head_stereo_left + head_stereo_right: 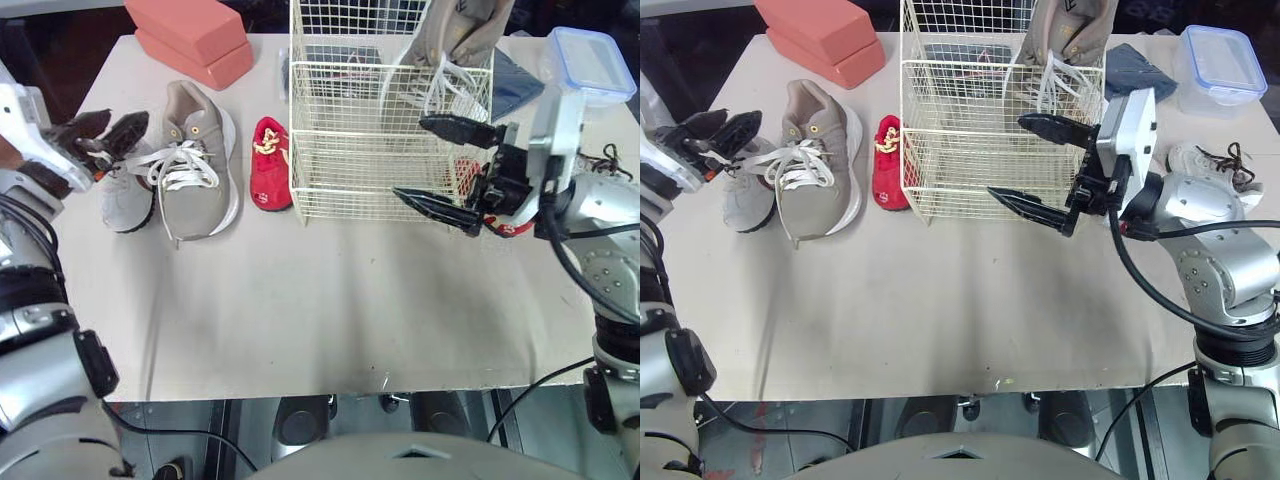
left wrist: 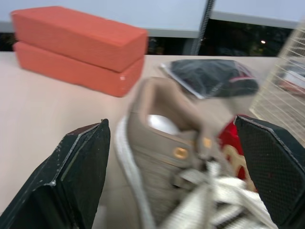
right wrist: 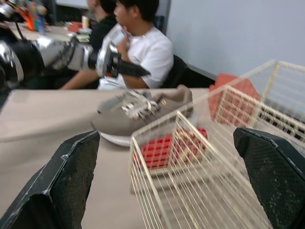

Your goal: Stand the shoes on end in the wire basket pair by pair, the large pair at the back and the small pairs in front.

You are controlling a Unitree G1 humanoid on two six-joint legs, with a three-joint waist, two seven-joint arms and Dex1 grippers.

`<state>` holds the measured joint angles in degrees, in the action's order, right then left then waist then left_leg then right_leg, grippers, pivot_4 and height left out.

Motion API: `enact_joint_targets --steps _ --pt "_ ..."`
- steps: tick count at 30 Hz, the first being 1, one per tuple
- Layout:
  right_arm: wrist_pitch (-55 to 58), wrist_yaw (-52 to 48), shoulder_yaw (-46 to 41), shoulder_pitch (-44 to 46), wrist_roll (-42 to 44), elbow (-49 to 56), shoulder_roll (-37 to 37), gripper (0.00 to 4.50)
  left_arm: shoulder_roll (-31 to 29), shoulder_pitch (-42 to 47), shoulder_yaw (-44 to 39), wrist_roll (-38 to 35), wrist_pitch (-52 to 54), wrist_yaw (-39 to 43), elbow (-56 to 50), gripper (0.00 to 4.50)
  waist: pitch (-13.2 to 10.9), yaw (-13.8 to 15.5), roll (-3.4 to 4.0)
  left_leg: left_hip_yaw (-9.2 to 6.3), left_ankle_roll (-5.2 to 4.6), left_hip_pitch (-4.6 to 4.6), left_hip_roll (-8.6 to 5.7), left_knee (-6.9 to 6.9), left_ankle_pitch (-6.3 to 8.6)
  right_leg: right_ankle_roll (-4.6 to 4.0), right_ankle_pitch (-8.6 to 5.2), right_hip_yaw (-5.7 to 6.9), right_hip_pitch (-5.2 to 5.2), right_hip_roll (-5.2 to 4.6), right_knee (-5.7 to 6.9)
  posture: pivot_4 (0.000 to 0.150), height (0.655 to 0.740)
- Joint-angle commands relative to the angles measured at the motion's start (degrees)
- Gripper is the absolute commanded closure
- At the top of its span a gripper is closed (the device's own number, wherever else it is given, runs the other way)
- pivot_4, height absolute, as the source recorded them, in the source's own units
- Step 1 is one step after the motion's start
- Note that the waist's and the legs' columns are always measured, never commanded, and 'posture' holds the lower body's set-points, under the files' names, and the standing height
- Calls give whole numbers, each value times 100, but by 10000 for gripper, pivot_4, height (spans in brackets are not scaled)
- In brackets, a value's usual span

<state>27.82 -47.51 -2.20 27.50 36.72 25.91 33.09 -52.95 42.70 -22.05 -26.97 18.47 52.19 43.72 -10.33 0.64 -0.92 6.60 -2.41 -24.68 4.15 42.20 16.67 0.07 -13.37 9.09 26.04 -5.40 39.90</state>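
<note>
The right arm is bent at the elbow and reaches in from the right of the wire basket [image 1: 390, 130]. The right end effector [image 1: 408, 158] is held spread wide and empty just in front of the basket's front right corner, one finger above the other. The left arm is stretched out well to the left of the basket. The left end effector [image 1: 740, 118] is spread too and holds nothing, close to a grey shoe [image 1: 125, 195].

A large tan shoe [image 1: 195, 160] is laid flat to the left of the basket, between it and the grey shoe. A small red shoe [image 1: 270, 165] is laid just beside the basket's left wall. An upright tan shoe [image 1: 455, 35] is stood on end inside the basket, at its back right. A small pale shoe [image 1: 1200, 160] is set to the right of the basket.

Everything is carried on a pale beige desk [image 1: 300, 300]. Two red blocks [image 1: 190, 35] are stacked behind and left of the basket, and a lidded clear box [image 1: 1215, 55] behind and right of it. Seated people [image 3: 143, 43] are seen beyond the desk.
</note>
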Motion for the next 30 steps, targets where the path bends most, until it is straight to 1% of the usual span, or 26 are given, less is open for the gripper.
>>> enact_joint_targets --steps 1,5,7,10,13,16,21,22,24,26,30 --pt "-241 57 1 -22 -155 107 -37 619 -149 369 128 187 79 304 535 0 0 -2 0 1 0 -1 0 0 0 0 0 0 0 0 0 1500 6860" --pt "-348 99 102 -77 -295 136 -130 619 -116 842 412 481 406 458 1323 0 1 -4 -2 12 0 -1 -2 2 0 1 -1 2 0 2 2 1500 6860" --pt "-390 81 146 -95 -360 149 -139 619 -121 1022 619 745 402 448 1633 0 0 -7 -3 13 0 -3 -2 4 0 2 -1 2 1 2 2 1500 6860" --pt "-451 42 181 -134 -452 155 -138 619 -138 1315 851 993 644 658 2058 0 -1 -6 -8 14 0 -6 -3 6 0 2 -1 4 1 2 2 1500 6860" --pt "-501 39 185 -169 -487 152 -157 619 -162 1505 1029 1245 624 821 2355 0 0 -9 -9 18 0 -6 -2 7 0 2 -1 4 3 1 4 1500 6860" --pt "-550 40 203 -208 -522 158 -181 619 -141 1645 1117 1465 533 752 2600 0 0 -19 -9 18 0 -6 -2 7 0 2 -1 3 3 1 5 1500 6860" --pt "-671 46 199 -188 -529 119 -290 619 25 1867 1217 1699 647 845 2883 0 0 -16 -9 17 0 -4 -1 9 0 2 -1 1 4 1 8 1500 6860" --pt "-687 31 192 -189 -539 110 -286 0 47 1877 1219 1743 651 837 2930 5619 0 -15 -9 17 0 -4 -1 10 0 2 -1 1 4 0 8 1500 6860" --pt "-723 15 178 -189 -551 89 -279 0 78 1889 1223 1816 675 859 2987 10522 0 -17 -10 17 0 -4 -1 10 0 2 -1 0 3 -1 9 1500 6860" --pt "-746 18 156 -195 -560 88 -278 0 94 1866 1215 1871 658 858 3033 21724 0 -24 -10 17 0 -3 0 10 0 2 -1 0 3 -1 10 1500 6860" --pt "-761 19 110 -230 -540 108 -271 0 115 1831 1108 1877 687 789 3079 38015 0 -45 -10 15 0 -1 0 10 0 1 -1 -3 4 -1 12 1500 6860"
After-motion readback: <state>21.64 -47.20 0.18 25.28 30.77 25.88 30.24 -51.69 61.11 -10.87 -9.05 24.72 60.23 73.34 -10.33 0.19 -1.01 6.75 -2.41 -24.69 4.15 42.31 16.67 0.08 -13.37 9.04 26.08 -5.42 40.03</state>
